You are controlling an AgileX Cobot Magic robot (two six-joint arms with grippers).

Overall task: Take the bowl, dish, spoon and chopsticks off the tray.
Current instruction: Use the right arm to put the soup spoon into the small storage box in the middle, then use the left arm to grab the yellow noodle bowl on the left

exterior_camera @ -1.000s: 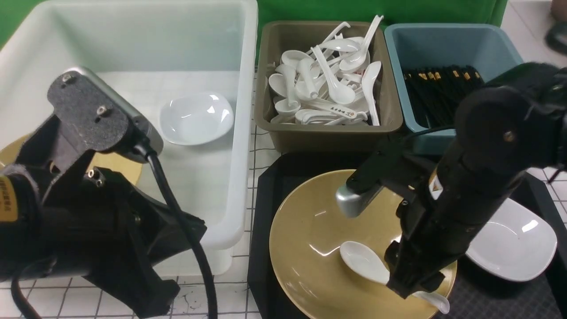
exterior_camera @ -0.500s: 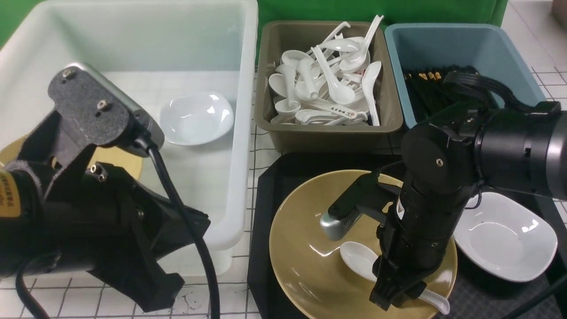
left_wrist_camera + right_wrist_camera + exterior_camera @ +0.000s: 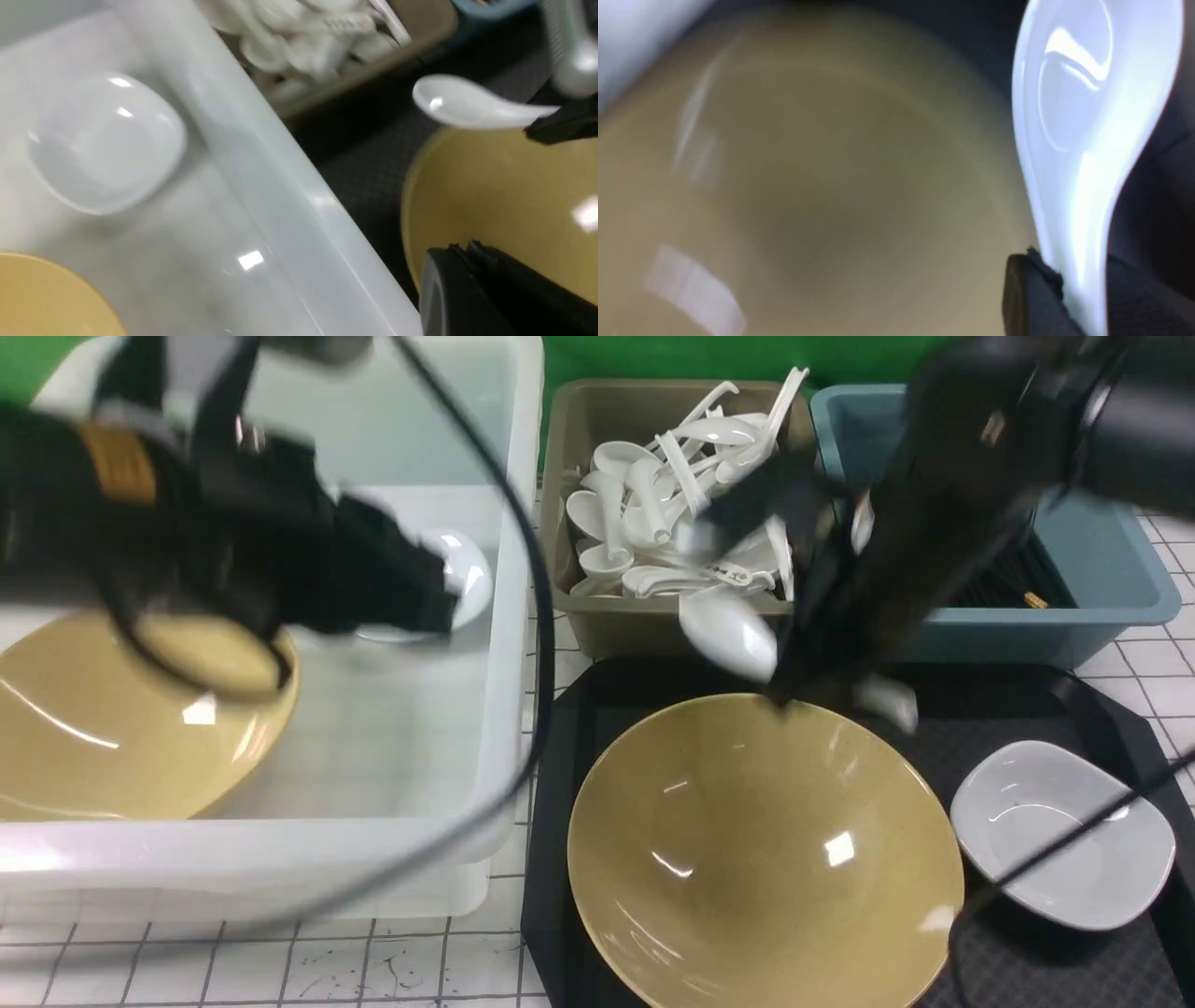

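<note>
Now the right gripper (image 3: 817,677) is clamped on the handle of the spoon (image 3: 733,635), holding it in the air over the far rim of the bowl (image 3: 766,859), close to the olive bin (image 3: 672,625). Bowl and dish (image 3: 1036,798) sit on the tray (image 3: 546,859), with the dish to the right. The left gripper (image 3: 411,588), blurred, hangs over the white tub (image 3: 509,616); it is shut and empty.
</note>
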